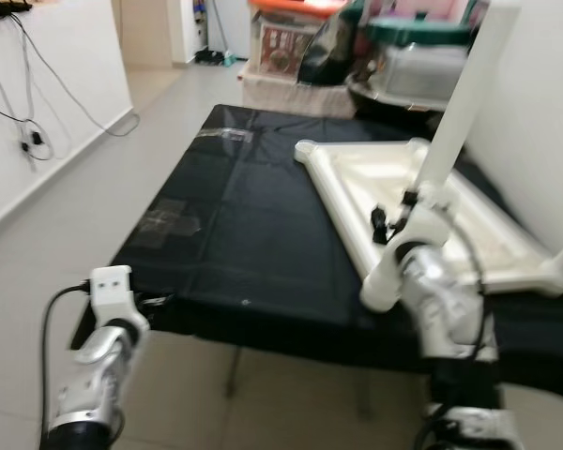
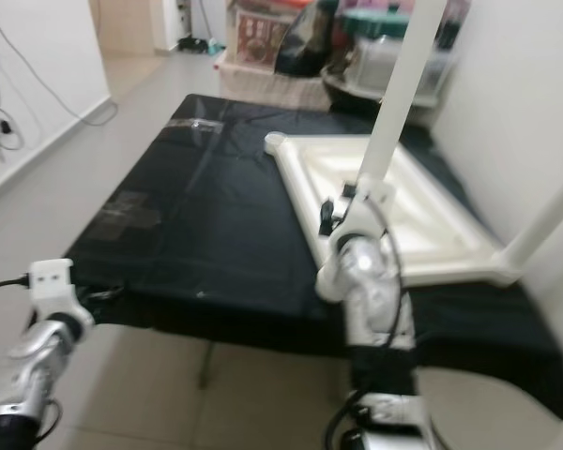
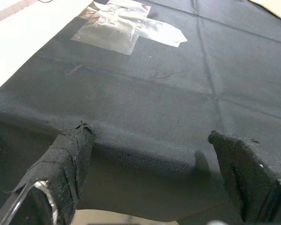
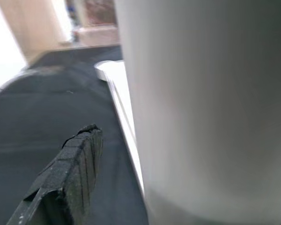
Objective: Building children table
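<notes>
1. Work surface point(image 1: 235, 244): big table draped in black cloth, takes most of the head views. Cloth hangs over the near edge. Taped clear patches point(image 3: 131, 28) on it, one near the far edge, one toward robot's left.
2. Children's tabletop point(image 1: 479, 225): white, lying upside down on robot's right part of the cloth, raised rim up. Judged flipped so the legs can go on from above.
3. White leg point(image 1: 455, 103): tall round tube, standing up w/ a slight tilt from the near left corner region of the tabletop. A 2nd white leg point(image 2: 544, 220) rises at the near right corner.
4. Right gripper point(image 1: 394, 220): at the foot of the tilted leg, arm reaching up from below. Right wrist view: tube looms right beside one black finger point(image 4: 70, 173). Can't tell if it's clamped on the leg or just alongside; other finger hidden. Judged step: seating/steadying this leg.
5. Left gripper point(image 3: 154, 154): low at the near left edge of the table, fingers spread wide, nothing between them, tips over the cloth's edge. Idle, prob. kept clear.
6. Room: pale tiled floor point(image 1: 66, 216), white wall on robot's left w/ hanging cables point(image 1: 28, 131). Far end: stacked storage boxes point(image 1: 291, 42), clutter, blurry.
</notes>
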Tool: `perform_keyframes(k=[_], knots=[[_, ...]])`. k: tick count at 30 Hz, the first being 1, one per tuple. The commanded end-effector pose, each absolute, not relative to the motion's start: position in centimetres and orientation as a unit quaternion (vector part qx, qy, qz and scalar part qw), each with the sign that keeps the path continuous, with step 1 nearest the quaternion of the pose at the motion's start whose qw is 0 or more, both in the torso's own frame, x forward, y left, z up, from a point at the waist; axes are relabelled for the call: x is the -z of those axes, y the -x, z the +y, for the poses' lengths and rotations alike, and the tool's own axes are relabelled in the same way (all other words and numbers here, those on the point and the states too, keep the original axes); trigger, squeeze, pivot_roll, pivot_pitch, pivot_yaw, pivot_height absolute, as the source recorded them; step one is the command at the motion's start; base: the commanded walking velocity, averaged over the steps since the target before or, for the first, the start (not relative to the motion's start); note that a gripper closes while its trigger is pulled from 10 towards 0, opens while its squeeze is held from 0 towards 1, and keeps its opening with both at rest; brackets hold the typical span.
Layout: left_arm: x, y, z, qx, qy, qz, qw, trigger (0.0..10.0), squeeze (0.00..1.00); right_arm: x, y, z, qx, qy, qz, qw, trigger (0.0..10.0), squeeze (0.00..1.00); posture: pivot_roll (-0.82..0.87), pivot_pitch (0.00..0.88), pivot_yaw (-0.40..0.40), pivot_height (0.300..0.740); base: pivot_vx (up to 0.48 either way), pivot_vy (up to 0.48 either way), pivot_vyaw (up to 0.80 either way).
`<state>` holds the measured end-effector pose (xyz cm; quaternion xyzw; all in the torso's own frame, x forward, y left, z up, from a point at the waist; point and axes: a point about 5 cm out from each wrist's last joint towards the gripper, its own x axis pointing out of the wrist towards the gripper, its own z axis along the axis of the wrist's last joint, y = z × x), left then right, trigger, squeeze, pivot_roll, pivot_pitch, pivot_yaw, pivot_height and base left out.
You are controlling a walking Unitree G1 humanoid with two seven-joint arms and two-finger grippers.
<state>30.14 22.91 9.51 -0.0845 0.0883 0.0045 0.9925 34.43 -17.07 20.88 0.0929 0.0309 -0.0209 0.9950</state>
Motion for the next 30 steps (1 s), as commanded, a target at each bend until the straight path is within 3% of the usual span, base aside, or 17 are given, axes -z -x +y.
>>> perform_keyframes(k=[1, 3, 4, 5, 9, 16, 21, 24, 25, 26, 27, 30], knots=[[-8.7, -29.9, 22.6, -0.003, 0.088, 0.106, 0.99, 10.0, 0.0, -21.9, -34.5, -16.2, -0.032, -0.106, 0.02, 0.994, 10.0, 0.0, 0.06, 0.0, -0.102, 0.74, 0.0, 0.0, 0.0], [-8.5, -29.9, 22.5, -0.002, 0.089, 0.108, 0.99, 10.0, 0.0, -22.9, -33.9, -16.1, -0.167, -0.101, -0.005, 0.981, 10.0, 0.0, 0.05, 0.0, -0.1, 0.74, 0.0, 0.0, 0.0], [-8.5, -29.9, 22.5, -0.002, 0.089, 0.108, 0.99, 10.0, 0.0, -22.9, -33.9, -16.1, -0.167, -0.101, -0.005, 0.981, 10.0, 0.0, 0.05, 0.0, -0.1, 0.74, 0.0, 0.0, 0.0], [-8.5, -30.0, 22.4, 0.0, 0.09, 0.109, 0.99, 10.0, 0.0, -22.0, -33.3, -16.4, -0.264, -0.068, -0.006, 0.962, 10.0, 0.0, 0.05, 0.0, -0.097, 0.74, 0.0, 0.0, 0.0], [-8.6, -30.3, 22.2, 0.004, 0.09, 0.108, 0.99, 10.0, 0.0, -19.1, -33.0, -18.0, -0.358, -0.005, 0.037, 0.933, 10.0, 0.0, 0.06, 0.0, -0.107, 0.74, 0.0, 0.0, 0.0], [-8.7, -30.3, 22.2, 0.004, 0.089, 0.105, 0.99, 10.0, 0.0, -18.4, -33.5, -18.1, -0.395, 0.008, 0.052, 0.917, 10.0, 0.0, 0.07, 0.0, -0.113, 0.74, 0.0, 0.0, 0.0], [-8.6, -30.0, 22.4, 0.001, 0.088, 0.106, 0.99, 10.0, 0.0, -20.2, -34.7, -14.0, -0.444, -0.003, 0.003, 0.896, 10.0, 0.0, 0.09, 0.0, -0.121, 0.74, 0.0, 0.0, 0.0], [-8.6, -30.0, 22.4, 0.001, 0.088, 0.106, 0.99, 10.0, 0.0, -20.2, -34.7, -14.0, -0.444, -0.003, 0.003, 0.896, 10.0, 0.0, 0.09, 0.0, -0.121, 0.74, 0.0, 0.0, 0.0], [-8.6, -30.0, 22.3, 0.001, 0.088, 0.106, 0.99, 10.0, 0.0, -20.5, -34.9, -13.2, -0.449, -0.007, -0.012, 0.893, 8.9, 0.0, 0.09, 0.0, -0.122, 0.74, 0.0, 0.0, 0.0], [-8.6, -30.0, 22.3, 0.001, 0.087, 0.106, 0.991, 10.0, 0.0, -20.7, -35.5, -12.9, -0.445, -0.014, -0.027, 0.895, 3.9, 0.0, 0.1, 0.0, -0.126, 0.74, 0.0, 0.0, 0.0], [-8.6, -30.0, 22.3, 0.002, 0.086, 0.105, 0.991, 10.0, 0.0, -20.8, -36.0, -13.0, -0.427, -0.023, -0.035, 0.903, 0.0, 0.0, 0.1, 0.0, -0.126, 0.74, 0.0, 0.0, 0.0], [-8.6, -30.0, 22.4, 0.001, 0.085, 0.105, 0.991, 10.0, 0.0, -20.5, -36.8, -13.5, -0.385, -0.024, -0.025, 0.922, 0.0, 0.0, 0.1, 0.0, -0.127, 0.74, 0.0, 0.0, 0.0]])
